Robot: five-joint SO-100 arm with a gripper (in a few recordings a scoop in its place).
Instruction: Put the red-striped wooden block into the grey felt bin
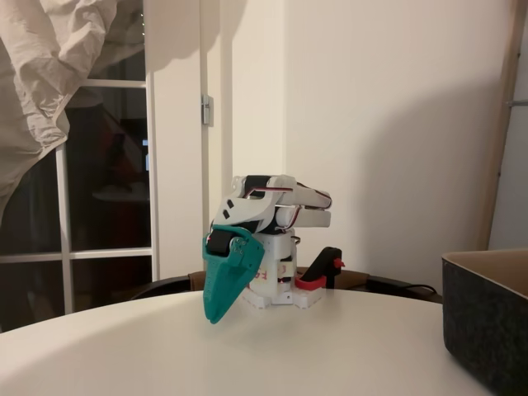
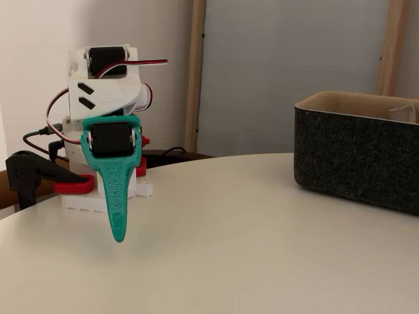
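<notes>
My arm is folded low over its white base (image 1: 276, 289) at the back of the round white table. My teal gripper (image 1: 214, 318) hangs from it with its tip pointing down, just above the tabletop. In both fixed views its jaws lie together, shut, with nothing between them; the tip (image 2: 118, 237) is a single thin point. The grey felt bin (image 1: 483, 330) stands at the right edge of the table, well apart from the gripper; its dark fuzzy wall (image 2: 353, 157) and lighter inside rim show. The red-striped wooden block is out of view.
A black and red clamp (image 1: 323, 272) holds the base at the table's far edge, and cables (image 2: 39, 139) run off behind it. Bare tabletop (image 2: 229, 242) lies between gripper and bin. A pale shape (image 2: 400, 111) peeks over the bin's rim.
</notes>
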